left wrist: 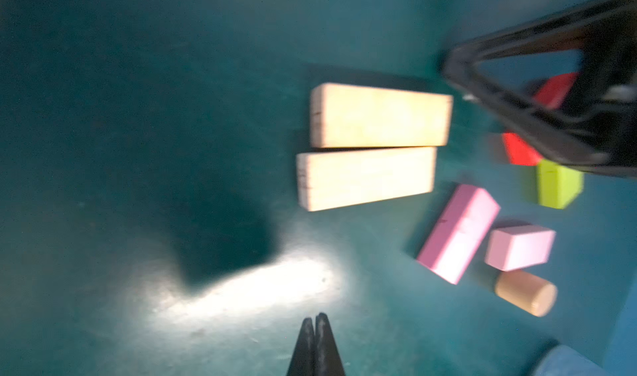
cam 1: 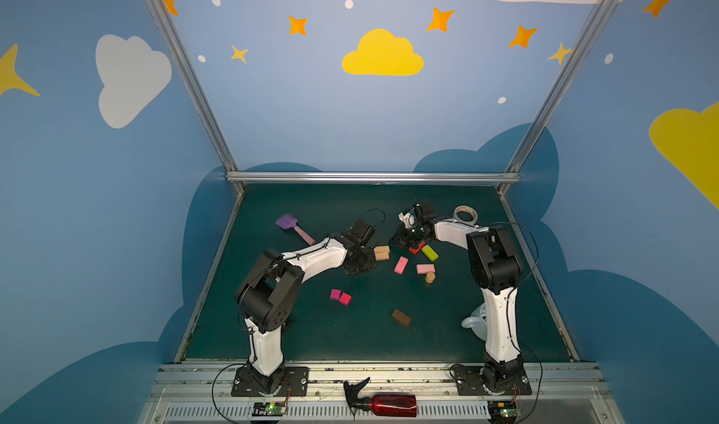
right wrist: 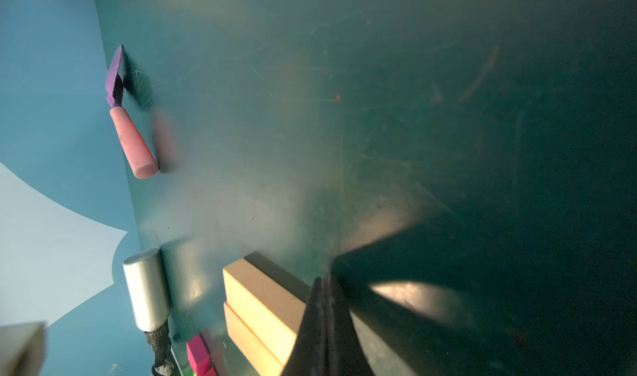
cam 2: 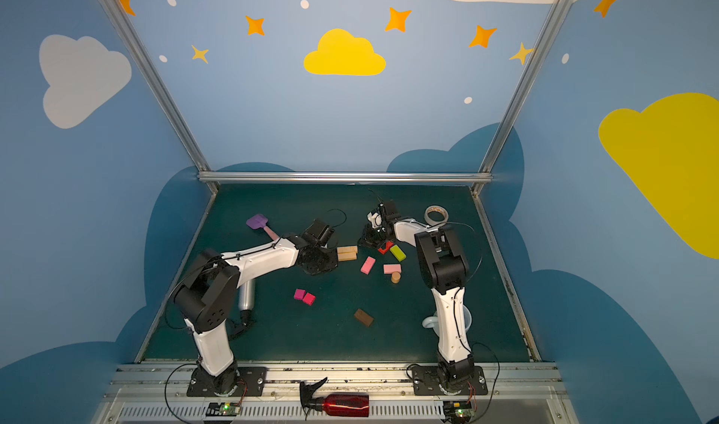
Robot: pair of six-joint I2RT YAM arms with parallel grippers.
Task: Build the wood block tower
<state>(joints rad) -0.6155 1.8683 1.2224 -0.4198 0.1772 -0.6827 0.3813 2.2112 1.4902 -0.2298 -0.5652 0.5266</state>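
Wood blocks lie loose on the green mat [cam 1: 311,332]; no tower is in view. Two tan bars [cam 1: 381,253] [left wrist: 379,115] lie side by side in the middle. To their right are a red block [cam 1: 417,247], a lime bar [cam 1: 430,252], two pink bars [cam 1: 401,265] [cam 1: 425,268] and a tan cylinder [cam 1: 430,277]. Two magenta squares [cam 1: 340,296] and a brown bar [cam 1: 401,317] lie nearer the front. My left gripper [left wrist: 315,317] is shut and empty, just left of the tan bars. My right gripper [right wrist: 324,281] is shut and empty, at their right end, over the red block.
A purple spatula [cam 1: 290,225] lies at the back left and a tape roll [cam 1: 465,213] at the back right. A white cup [cam 1: 476,323] sits by the right arm, a silver cylinder [cam 2: 247,293] by the left arm. A red spray bottle [cam 1: 389,404] lies beyond the front edge.
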